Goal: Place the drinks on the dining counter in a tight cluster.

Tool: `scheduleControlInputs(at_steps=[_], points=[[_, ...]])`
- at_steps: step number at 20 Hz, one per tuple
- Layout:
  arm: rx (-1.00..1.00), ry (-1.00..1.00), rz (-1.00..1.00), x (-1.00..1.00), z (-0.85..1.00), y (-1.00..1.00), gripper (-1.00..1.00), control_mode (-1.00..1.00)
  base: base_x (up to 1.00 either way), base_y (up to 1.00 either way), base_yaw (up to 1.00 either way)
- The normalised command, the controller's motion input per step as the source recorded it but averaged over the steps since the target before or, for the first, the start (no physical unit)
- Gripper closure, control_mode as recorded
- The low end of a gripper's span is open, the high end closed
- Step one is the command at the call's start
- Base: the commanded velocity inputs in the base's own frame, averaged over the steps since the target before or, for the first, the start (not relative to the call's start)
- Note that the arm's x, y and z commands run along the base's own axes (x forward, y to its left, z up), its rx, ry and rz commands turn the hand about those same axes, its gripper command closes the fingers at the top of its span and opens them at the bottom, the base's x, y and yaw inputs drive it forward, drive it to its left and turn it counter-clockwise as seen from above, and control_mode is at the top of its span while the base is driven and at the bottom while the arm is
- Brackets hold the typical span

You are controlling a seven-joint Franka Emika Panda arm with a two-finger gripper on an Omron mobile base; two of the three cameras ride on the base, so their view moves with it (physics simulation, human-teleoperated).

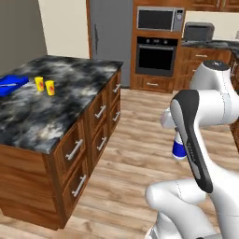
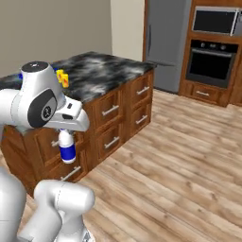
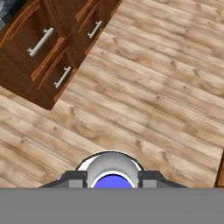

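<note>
- My gripper (image 3: 112, 176): clamped on the small white bottle (image 2: 67, 145), blue label, hanging below my hand.
- Under me: wooden floor (image 3: 166, 87).
- Dining counter (image 1: 56, 88): off to my side, two yellow cups (image 1: 45, 85) on top.

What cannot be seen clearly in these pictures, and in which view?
- White bottle: in the left base view the arm covers a small part of it; in the hand view the lower edge cuts it off.
- End effector: in the right base view the hand covers the fingers.
- Yellow cups: the prints are too small to read.
- Blue object on the dining counter: cut off by the left edge of the left base view.
</note>
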Motion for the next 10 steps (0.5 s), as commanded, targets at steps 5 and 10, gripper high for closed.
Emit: scheduleControlInputs(at_steps=[5,10], points=[[0.00,0.00,0.00,0.00,0.00,0.00,1.00,1.00,0.60,0.33,0.27],[0.00,0.00,0.00,0.00,0.00,0.00,1.00,1.00,0.84,1.00,-0.22]])
